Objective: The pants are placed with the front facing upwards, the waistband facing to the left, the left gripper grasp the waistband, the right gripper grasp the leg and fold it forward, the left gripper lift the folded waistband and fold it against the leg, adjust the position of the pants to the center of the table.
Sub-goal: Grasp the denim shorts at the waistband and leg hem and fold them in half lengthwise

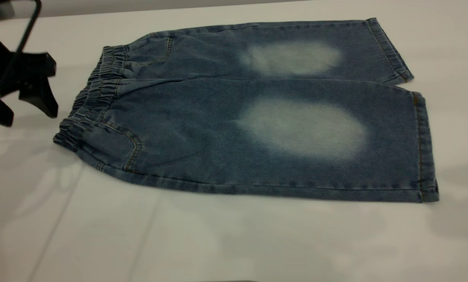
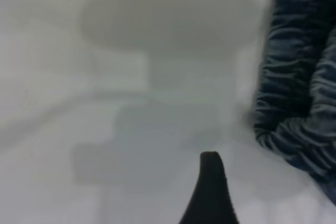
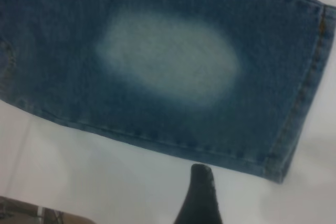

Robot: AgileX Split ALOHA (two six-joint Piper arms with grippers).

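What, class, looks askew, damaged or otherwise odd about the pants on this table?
Nothing stands out. The pants lie flat and unfolded on the table, waistband bunched only by its elastic, near the open left hand. The right hand hovers by the leg hem.

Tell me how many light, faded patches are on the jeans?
2. One patch is on the far leg of the pants, and a bigger patch is on the near leg. The underside is hidden, so there may be more.
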